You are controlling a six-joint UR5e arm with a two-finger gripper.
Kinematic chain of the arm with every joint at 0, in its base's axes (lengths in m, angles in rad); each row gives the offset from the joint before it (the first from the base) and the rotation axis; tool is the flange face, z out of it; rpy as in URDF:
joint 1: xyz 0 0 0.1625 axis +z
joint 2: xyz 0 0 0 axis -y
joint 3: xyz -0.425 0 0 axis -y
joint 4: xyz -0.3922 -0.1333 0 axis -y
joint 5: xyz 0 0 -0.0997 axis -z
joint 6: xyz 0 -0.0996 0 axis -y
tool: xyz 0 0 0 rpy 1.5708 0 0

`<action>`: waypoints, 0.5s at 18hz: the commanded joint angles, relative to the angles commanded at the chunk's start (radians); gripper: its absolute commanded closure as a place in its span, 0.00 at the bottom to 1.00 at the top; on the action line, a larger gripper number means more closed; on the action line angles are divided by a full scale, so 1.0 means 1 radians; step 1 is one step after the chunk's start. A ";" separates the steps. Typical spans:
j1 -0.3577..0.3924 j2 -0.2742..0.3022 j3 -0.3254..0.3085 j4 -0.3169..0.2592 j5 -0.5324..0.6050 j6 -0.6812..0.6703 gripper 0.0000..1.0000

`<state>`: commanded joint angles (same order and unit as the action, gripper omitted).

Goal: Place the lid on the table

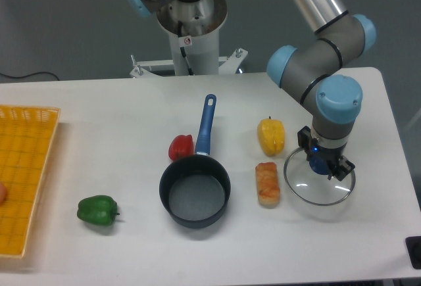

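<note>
White table (118,115) fills your view, with a grey wall behind and the arm's base at the back edge. Your arm reaches in from the upper right, its wrist pointing straight down so the gripper (322,166) stands over the lid (320,181). You can see the jaws pinching the lid's blue knob; the glass disc lies low at the table's right side, just beside a bread roll (267,183) and near a yellow pepper (271,136). Whether the rim touches the tabletop you cannot tell. Your saucepan (195,190) sits mid-table, with only its bare inside showing. At the left edge, a yellow tray (26,167) holds something orange, mostly cut off.
</note>
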<state>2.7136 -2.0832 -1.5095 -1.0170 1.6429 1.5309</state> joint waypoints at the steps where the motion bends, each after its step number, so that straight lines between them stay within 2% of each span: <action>1: 0.000 0.000 -0.002 0.000 0.000 0.000 0.39; 9: 0.008 0.006 0.002 -0.006 0.003 0.000 0.39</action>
<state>2.7213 -2.0770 -1.5079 -1.0232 1.6459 1.5309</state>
